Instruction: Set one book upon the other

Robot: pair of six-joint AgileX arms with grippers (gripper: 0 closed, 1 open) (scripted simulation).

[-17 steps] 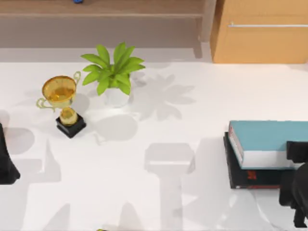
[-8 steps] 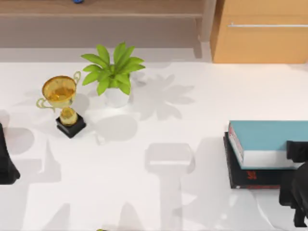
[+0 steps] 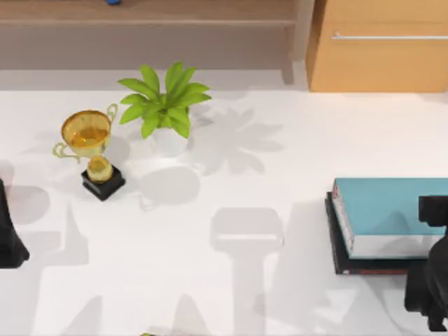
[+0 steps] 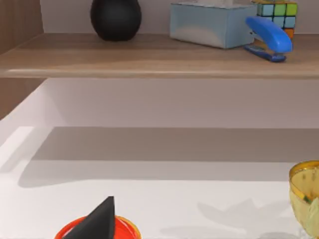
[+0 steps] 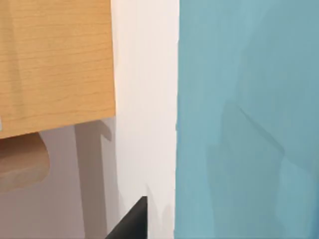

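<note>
Resting on the black book [image 3: 341,246], teal book [image 3: 381,203] beside right arm [image 3: 432,273]; jaws' state indiscernible.

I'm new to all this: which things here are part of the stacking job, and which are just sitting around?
Part of the job:
- teal book, lying on the black book
- right tool, beside them

Just sitting around:
- gold trophy
- potted plant
- blue stapler
- puzzle cube

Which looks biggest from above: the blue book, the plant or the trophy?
1. Blue book, though the picture's edge cuts it off.
2. Plant.
3. Trophy, only slightly smaller than the plant.
</note>
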